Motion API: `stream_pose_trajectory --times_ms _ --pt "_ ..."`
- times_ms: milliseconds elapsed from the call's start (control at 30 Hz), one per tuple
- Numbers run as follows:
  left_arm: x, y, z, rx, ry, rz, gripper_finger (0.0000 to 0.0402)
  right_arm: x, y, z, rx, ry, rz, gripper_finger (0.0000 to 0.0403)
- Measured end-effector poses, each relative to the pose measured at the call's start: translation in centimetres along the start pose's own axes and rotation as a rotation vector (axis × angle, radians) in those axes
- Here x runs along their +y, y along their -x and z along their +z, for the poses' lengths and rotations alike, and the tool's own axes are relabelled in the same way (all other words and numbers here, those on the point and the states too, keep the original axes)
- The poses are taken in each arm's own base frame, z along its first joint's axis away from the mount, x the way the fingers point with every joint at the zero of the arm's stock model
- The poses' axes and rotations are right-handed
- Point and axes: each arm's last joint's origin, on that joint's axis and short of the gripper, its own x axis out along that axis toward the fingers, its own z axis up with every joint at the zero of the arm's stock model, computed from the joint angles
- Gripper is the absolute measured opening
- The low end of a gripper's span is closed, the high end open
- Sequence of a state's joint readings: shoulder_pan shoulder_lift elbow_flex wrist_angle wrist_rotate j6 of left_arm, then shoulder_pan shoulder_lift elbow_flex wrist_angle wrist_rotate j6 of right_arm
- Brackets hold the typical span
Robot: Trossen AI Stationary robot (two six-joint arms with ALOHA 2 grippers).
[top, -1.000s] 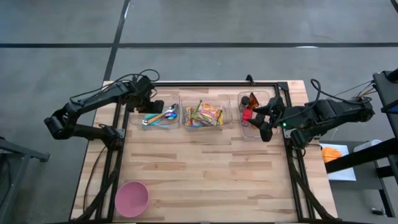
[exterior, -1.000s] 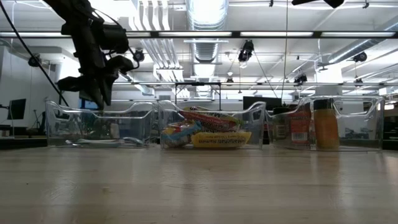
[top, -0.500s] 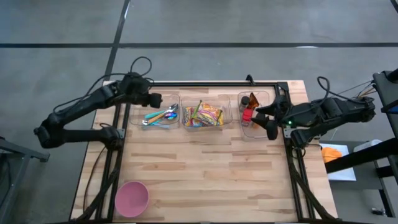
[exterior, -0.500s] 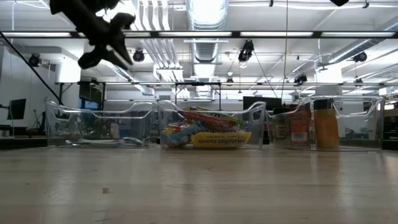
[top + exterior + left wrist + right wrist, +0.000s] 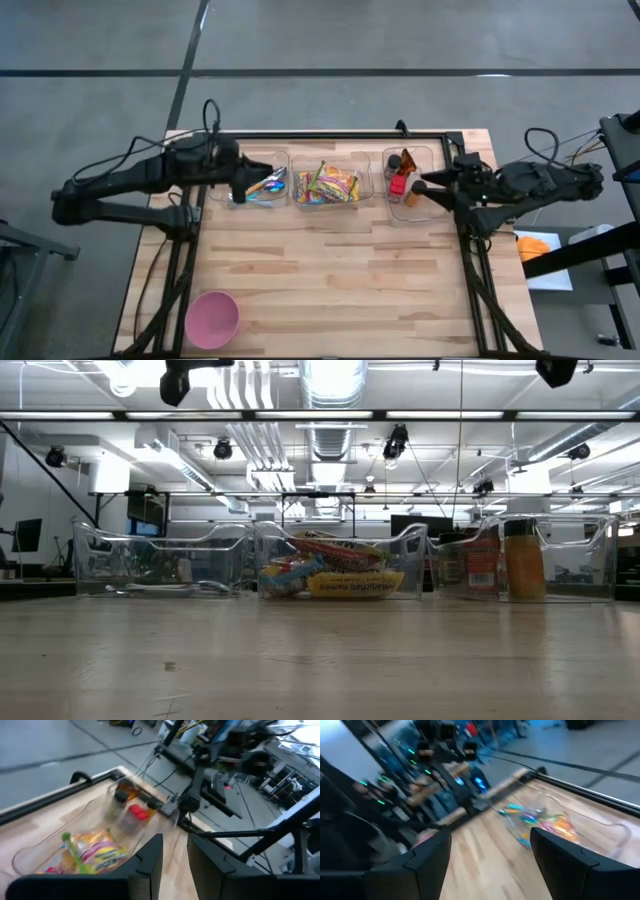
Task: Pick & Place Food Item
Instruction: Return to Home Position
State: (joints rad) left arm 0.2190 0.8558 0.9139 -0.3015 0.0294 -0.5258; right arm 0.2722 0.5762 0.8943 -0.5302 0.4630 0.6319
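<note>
From above, the left pincer (image 5: 243,183) hangs over the left bin (image 5: 216,197) at about ten o'clock on the counter (image 5: 330,270), level above the spoons (image 5: 265,184) and carrying nothing. The right pincer (image 5: 425,190) hovers at two o'clock, by the right bin (image 5: 432,152) with its bottles (image 5: 397,182). The packets (image 5: 328,185) fill the middle bin (image 5: 366,200), and a pink bowl (image 5: 212,318) sits apart at seven o'clock. With every item binned, both arms look to be folding home. A second ago the left arm reached in from farther back and the right one stood farther in over its bin. At counter height the bins stand in a row, untouched; the left pincer, then hanging low over its bin, now barely dips in at eleven o'clock. The left wrist camera shows its fingers (image 5: 147,862) a narrow gap apart (nothing between them). The right wrist camera shows its fingers (image 5: 427,865) spread wide and empty.
</note>
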Motion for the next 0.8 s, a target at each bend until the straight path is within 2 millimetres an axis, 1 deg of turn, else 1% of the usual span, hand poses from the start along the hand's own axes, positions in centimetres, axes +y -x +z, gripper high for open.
stream_pose_trajectory --times_ms 167,267,433,533,633,733,800 --pt "-1.6 0.5 -0.7 -0.015 -0.017 -0.025 0.0100 -1.8 0.7 -1.9 -0.073 -0.052 0.091 0.0267" --pt "-2.4 0.6 -1.3 0.011 -0.010 -0.059 0.0100 -2.7 1.0 -3.0 -0.102 -0.041 0.125 0.0267" --pt "-3.8 0.9 -2.1 0.012 -0.034 -0.084 0.0100 -3.5 1.5 -4.4 -0.173 -0.012 0.307 0.0267" --pt "-4.5 1.1 -2.7 0.028 -0.065 -0.097 0.0096 -4.1 1.9 -5.0 -0.234 -0.020 0.359 0.0267" --pt "-5.0 1.1 -3.7 0.044 -0.104 -0.105 0.0083 -5.0 2.2 -5.8 -0.244 -0.013 0.364 0.0267" --pt "-4.9 1.0 -5.1 0.072 -0.130 -0.096 0.0063 -5.6 2.4 -6.6 -0.245 -0.013 0.387 0.0267" --pt "-4.7 0.7 -6.1 0.093 -0.114 -0.095 0.0048 -5.8 2.5 -7.1 -0.236 0.023 0.425 0.0267"
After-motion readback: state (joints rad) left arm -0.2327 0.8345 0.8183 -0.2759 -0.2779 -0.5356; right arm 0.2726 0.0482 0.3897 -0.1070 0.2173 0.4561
